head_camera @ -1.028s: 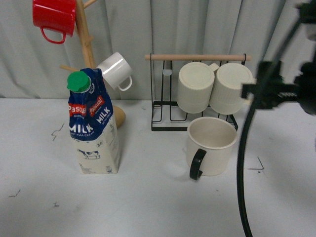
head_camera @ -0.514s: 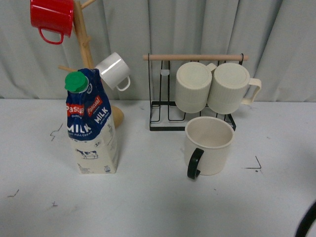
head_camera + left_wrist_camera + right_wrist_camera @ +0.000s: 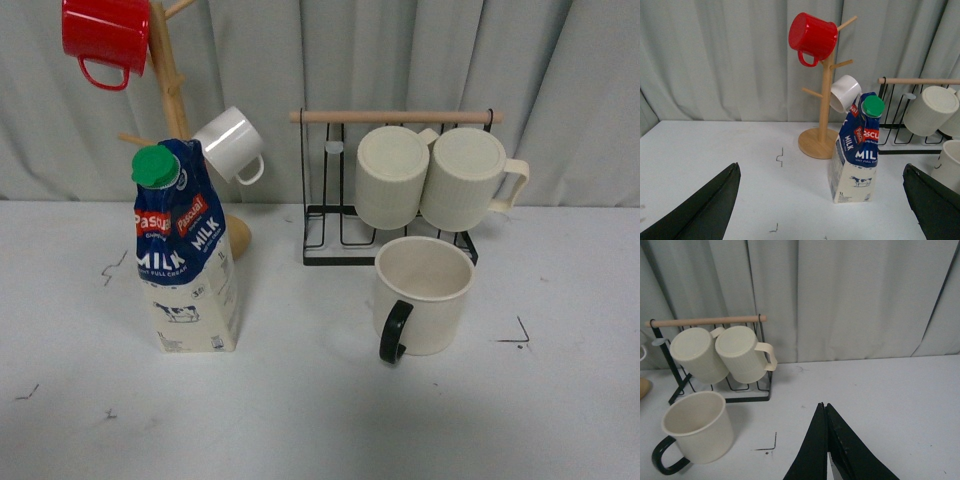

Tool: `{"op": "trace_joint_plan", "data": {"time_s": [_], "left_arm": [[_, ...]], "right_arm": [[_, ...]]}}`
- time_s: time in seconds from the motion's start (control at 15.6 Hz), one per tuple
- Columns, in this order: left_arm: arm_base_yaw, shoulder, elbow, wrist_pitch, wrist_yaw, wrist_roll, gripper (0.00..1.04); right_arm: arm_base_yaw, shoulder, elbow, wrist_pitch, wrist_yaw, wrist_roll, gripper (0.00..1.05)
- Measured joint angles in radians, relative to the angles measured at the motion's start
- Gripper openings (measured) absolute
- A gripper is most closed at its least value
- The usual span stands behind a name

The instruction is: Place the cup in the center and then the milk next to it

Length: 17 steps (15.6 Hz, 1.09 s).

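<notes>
The cup (image 3: 424, 296), a wide cream mug with a black handle turned towards me, stands upright on the white table right of middle; its face side does not show. It also shows in the right wrist view (image 3: 697, 431). The milk (image 3: 186, 250), a blue and cream carton with a green cap, stands upright at the left, also in the left wrist view (image 3: 856, 150). My left gripper (image 3: 822, 200) is open and empty, back from the carton. My right gripper (image 3: 824, 407) is shut and empty, right of the cup. Neither arm shows in the front view.
A wooden mug tree (image 3: 172, 90) behind the milk holds a red mug (image 3: 106, 35) and a small white mug (image 3: 233, 143). A black wire rack (image 3: 345, 215) behind the cup holds two ribbed cream mugs (image 3: 435, 178). Grey curtain at the back.
The right arm, which stood high at the right of the front view a second ago, has drawn out of that view. The cup and milk stay put.
</notes>
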Motion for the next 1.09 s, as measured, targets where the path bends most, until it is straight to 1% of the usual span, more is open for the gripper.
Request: {"op": "trace_joint_plan", "data": {"time_s": [0.06,0.13,0.71,1.09], "left_arm": [[0.0,0.0,0.0,0.0,0.0,0.0,0.98],[0.0,0.0,0.0,0.0,0.0,0.0,0.98],[0.0,0.0,0.0,0.0,0.0,0.0,0.98],[0.0,0.0,0.0,0.0,0.0,0.0,0.98]], "right_arm": [[0.0,-0.005,-0.001,-0.002,-0.001,0.0,0.02],[0.002,-0.057,-0.006,-0.039,-0.007,0.0,0.02],[0.001,-0.494,-0.041,-0.42,-0.007,0.0,0.02],[0.001,-0.676,-0.041,-0.595,-0.007,0.0,0.02]]}}
